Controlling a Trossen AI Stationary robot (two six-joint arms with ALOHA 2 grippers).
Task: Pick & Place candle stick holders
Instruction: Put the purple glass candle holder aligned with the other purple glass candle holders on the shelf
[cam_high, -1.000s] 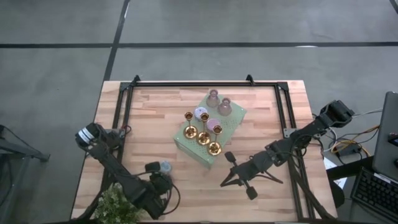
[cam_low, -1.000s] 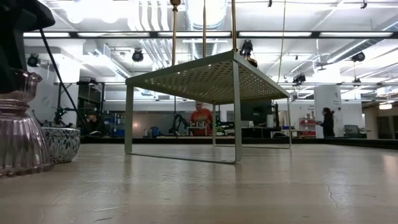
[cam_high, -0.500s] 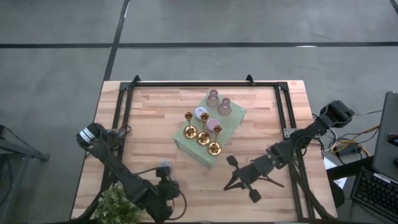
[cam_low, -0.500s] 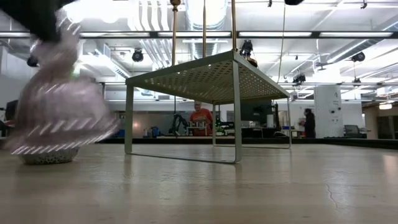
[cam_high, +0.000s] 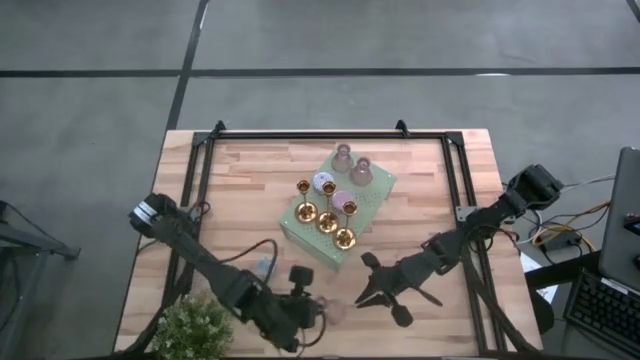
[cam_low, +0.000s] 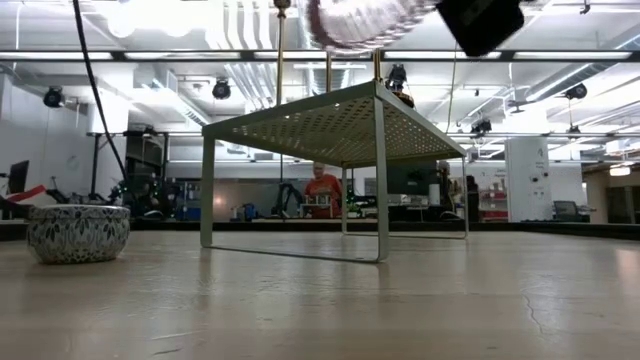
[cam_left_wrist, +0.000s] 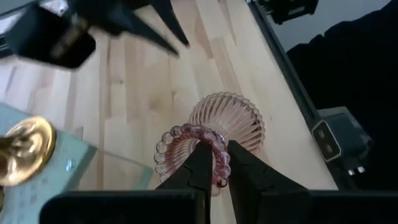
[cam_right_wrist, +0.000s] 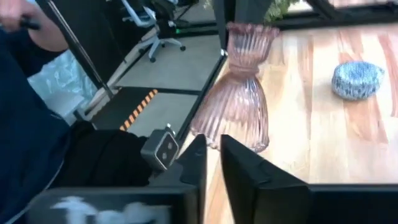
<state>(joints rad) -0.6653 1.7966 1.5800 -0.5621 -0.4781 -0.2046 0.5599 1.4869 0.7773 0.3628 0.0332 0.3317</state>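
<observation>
My left gripper (cam_high: 322, 310) is shut on a pink ribbed glass candle holder (cam_high: 337, 312) near the table's near edge, in the middle. The holder also shows in the low view (cam_low: 360, 20) and the right wrist view (cam_right_wrist: 239, 99). My right gripper (cam_high: 362, 297) is shut and empty, just to the holder's right. Three gold candlesticks (cam_high: 327, 222) and several small pastel holders (cam_high: 343, 198) stand on a pale-green perforated shelf (cam_high: 375, 195). My left gripper holds the holder by its beaded rim (cam_left_wrist: 219, 167), with one finger (cam_left_wrist: 200, 163) inside the cup and the other outside. The flared base (cam_left_wrist: 231, 118) points away from the fingers. The holder is lifted clear of the table, high above it.
A leafy plant (cam_high: 190, 328) stands at the near left corner. A small blue-white patterned bowl (cam_high: 263, 267) sits on the table left of my left gripper, and shows in the low view (cam_low: 78, 232). A black frame (cam_high: 460, 180) borders the table. People are in the room behind.
My left gripper has lifted the pink glass holder off the table. It has carried the holder up and toward the table's right edge, close to my right gripper. The patterned bowl has stayed where it was.
</observation>
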